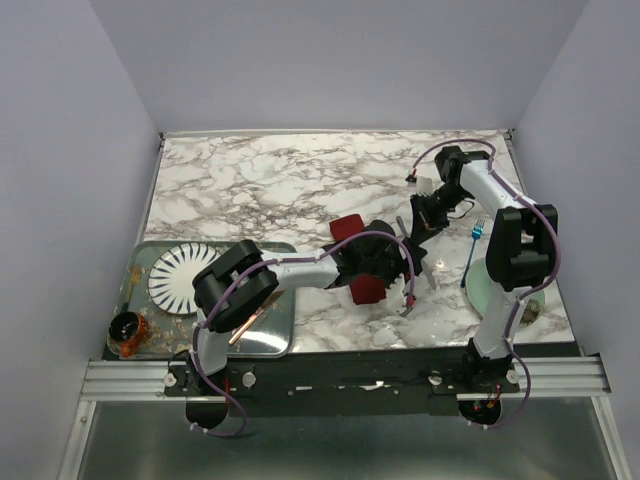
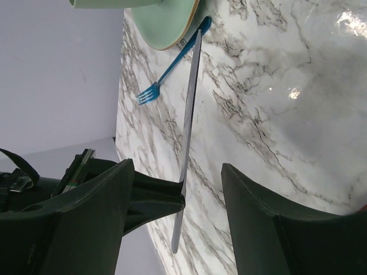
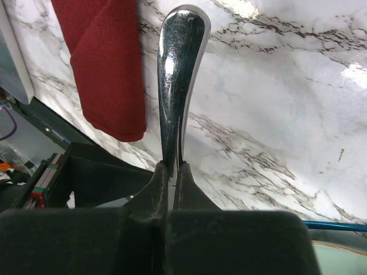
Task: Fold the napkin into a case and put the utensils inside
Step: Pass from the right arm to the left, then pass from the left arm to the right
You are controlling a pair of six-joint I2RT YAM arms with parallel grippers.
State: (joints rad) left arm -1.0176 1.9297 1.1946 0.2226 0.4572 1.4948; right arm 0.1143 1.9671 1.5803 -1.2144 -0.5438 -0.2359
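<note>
My right jaws clench the silvery utensil (image 3: pixel 179 69), stiff and slick, I reckon; left jaws released beside the soft napkin (image 1: pixel 368 290); fork (image 2: pixel 169 71) lies by the plate (image 2: pixel 166 23); I'd pinch it mid-handle.

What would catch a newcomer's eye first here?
The right claw is shut on a silvery utensil over the table, right of centre. The left claw stands open beside it, with the red napkin partly hidden under the left arm. A blue fork lies by a mint plate at the right.
</note>
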